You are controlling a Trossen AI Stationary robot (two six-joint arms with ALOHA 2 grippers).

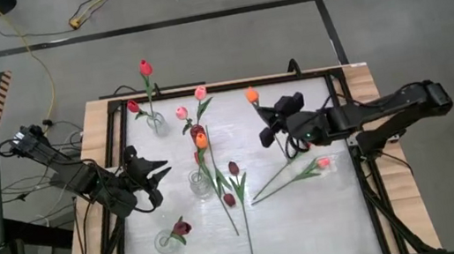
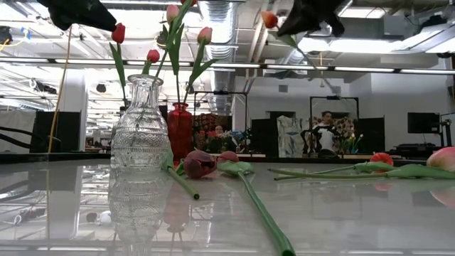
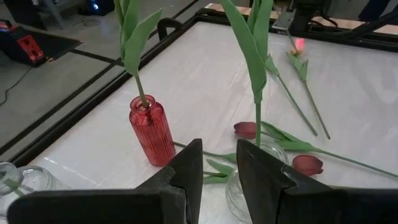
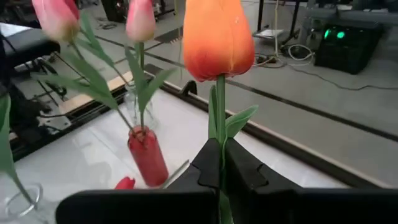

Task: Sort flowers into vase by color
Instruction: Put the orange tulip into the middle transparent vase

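Note:
My right gripper is shut on an orange tulip, held over the table's far right part. My left gripper is open and hovers to the left of a clear vase that holds one orange tulip. A red vase holds two pink tulips. A far clear vase holds red tulips. A near clear vase holds a maroon tulip. Two maroon tulips and a pink one lie flat on the table. My right gripper pinches the orange tulip's stem between its two fingers, some way below the head, where a leaf branches off. The head stands up beyond the fingertips. In the low view the bud is high above the table, lifted clear.
The white tabletop has a black frame rail round it. Loose stems run toward the near edge in the middle. Bare table lies at the near right. People show in the room far behind.

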